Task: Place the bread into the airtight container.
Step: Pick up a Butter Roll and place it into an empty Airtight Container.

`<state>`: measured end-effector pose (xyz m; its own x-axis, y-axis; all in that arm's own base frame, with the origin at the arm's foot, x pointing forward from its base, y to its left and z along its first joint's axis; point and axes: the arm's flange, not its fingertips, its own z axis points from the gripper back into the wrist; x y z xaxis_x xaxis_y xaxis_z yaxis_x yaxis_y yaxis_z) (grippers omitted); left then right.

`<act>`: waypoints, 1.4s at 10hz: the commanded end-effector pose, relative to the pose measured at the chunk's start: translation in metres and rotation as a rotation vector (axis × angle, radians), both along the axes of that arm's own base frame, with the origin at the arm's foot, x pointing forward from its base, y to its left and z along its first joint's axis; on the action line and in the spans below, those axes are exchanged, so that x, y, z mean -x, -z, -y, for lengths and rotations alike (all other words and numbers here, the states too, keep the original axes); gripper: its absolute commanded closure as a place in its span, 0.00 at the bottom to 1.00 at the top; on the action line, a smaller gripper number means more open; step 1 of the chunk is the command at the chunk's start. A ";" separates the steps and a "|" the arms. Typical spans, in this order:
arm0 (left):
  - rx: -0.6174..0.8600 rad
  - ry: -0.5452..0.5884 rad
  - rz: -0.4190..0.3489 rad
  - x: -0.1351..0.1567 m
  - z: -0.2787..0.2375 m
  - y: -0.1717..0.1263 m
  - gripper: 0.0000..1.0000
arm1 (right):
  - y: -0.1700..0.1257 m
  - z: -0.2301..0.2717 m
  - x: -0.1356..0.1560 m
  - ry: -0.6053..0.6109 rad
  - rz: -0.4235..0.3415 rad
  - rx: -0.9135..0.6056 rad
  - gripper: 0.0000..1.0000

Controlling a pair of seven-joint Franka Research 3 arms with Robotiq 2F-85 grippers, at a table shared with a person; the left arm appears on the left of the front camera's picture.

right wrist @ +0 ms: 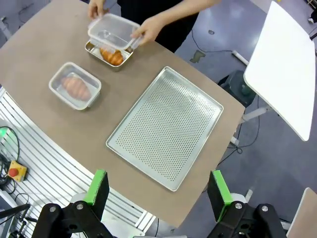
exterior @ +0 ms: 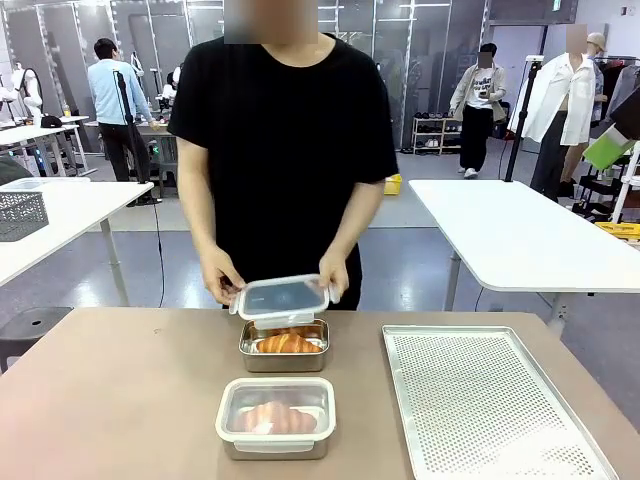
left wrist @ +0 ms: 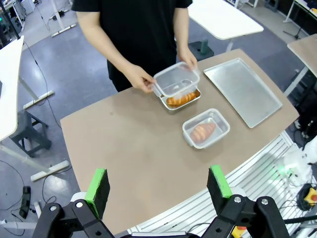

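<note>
Both my grippers, left [left wrist: 158,191] and right [right wrist: 157,192], spread wide, holding nothing; person's hands [exterior: 219,277] hold clear plastic lid [exterior: 282,297] above open steel container [exterior: 285,358] with golden croissant [exterior: 287,343].

Open metal container [exterior: 284,357] at table's far edge holds one golden-brown bread [exterior: 287,343]; its clear lid [exterior: 283,298] is held level just above it. Near container [exterior: 276,417], closed with a clear lid, holds a second bread [exterior: 274,417]
</note>
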<state>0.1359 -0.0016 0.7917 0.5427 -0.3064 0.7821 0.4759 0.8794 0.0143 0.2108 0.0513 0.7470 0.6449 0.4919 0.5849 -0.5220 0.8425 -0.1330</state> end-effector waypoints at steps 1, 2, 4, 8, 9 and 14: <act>0.002 0.006 0.008 0.002 0.002 -0.001 0.00 | 0.000 0.002 0.002 0.002 -0.003 0.006 0.00; 0.002 0.006 0.008 0.002 0.002 -0.001 0.00 | 0.000 0.002 0.002 0.002 -0.003 0.006 0.00; 0.002 0.006 0.008 0.002 0.002 -0.001 0.00 | 0.000 0.002 0.002 0.002 -0.003 0.006 0.00; 0.002 0.006 0.008 0.002 0.002 -0.001 0.00 | 0.000 0.002 0.002 0.002 -0.003 0.006 0.00; 0.002 0.006 0.008 0.002 0.002 -0.001 0.00 | 0.000 0.002 0.002 0.002 -0.003 0.006 0.00; 0.002 0.006 0.008 0.002 0.002 -0.001 0.00 | 0.000 0.002 0.002 0.002 -0.003 0.006 0.00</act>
<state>0.1359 -0.0016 0.7917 0.5427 -0.3064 0.7821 0.4759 0.8794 0.0143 0.2108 0.0512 0.7470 0.6450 0.4919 0.5849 -0.5219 0.8426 -0.1331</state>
